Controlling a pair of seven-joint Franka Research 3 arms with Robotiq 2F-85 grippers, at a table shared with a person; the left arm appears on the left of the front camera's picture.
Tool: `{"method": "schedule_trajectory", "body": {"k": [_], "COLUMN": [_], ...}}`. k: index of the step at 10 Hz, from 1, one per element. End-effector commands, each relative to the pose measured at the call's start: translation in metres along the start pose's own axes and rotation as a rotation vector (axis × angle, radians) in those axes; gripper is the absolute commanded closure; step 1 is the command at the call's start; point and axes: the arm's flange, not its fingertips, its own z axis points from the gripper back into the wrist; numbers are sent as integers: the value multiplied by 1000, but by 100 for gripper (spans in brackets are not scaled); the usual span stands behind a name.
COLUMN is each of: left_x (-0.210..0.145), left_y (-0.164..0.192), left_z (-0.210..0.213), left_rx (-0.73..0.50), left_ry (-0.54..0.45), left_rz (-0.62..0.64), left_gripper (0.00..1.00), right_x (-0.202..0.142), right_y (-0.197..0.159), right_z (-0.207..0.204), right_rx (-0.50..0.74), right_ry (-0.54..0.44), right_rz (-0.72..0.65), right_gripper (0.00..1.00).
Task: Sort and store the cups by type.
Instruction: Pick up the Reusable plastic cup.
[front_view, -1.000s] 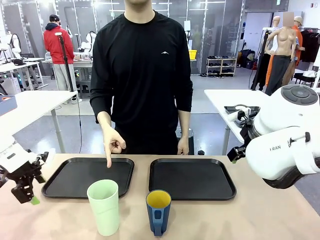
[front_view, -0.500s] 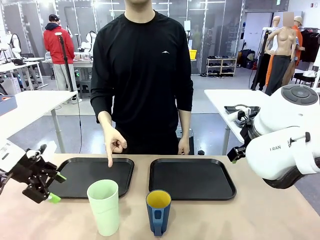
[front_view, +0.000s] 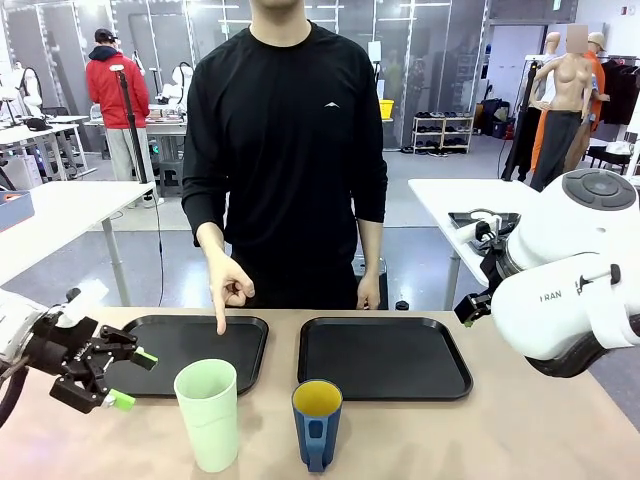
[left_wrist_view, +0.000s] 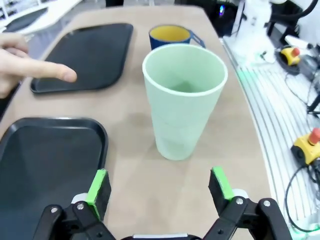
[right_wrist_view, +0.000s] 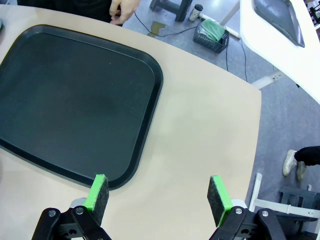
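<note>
Left fingers (left_wrist_view: 98, 186) released, mint tumbler (left_wrist_view: 184, 100) just ahead of them, untouched; right fingers (right_wrist_view: 98, 192) released above bench (right_wrist_view: 200, 130), beside black tray (right_wrist_view: 75, 95).

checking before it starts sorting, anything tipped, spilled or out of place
Nothing stands out. The green tumbler and blue mug stand upright on the table in front of the left tray and right tray; no spill shows.

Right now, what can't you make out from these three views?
Left wrist view: the dark blue mug is mostly hidden behind the mint-green tumbler; its base can't be seen.
Left wrist view: the person's hand is cut off by the left edge.
Front view: whether the pointing fingertip touches the left tray can't be told from this angle.
Right wrist view: the right tray is cut off by the left edge.
</note>
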Motion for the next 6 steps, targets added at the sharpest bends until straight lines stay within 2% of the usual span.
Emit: {"method": "schedule_trajectory", "body": {"k": [1, 2, 3, 4, 6], "left_x": [-12, -13, -11, -9, -9], "left_y": [8, 8, 14, 2, 2], "left_z": [-7, -9, -9, -4, -4], "left_rx": [28, 29, 81, 25, 25], "left_ry": [-82, -123, -168, -65, -65], "left_rz": [-45, -58, -29, -30, -30], "left_gripper": [0, 0, 0, 0, 0], "right_x": [-1, -1, -1, -1, -1], "right_y": [0, 0, 0, 0, 0], "right_z": [0, 0, 0, 0, 0], "right_rx": [-1, -1, -1, -1, -1], "right_ry": [0, 0, 0, 0, 0], "right_rz": [5, 5, 5, 5, 5], "right_gripper": [0, 0, 0, 0, 0]}}
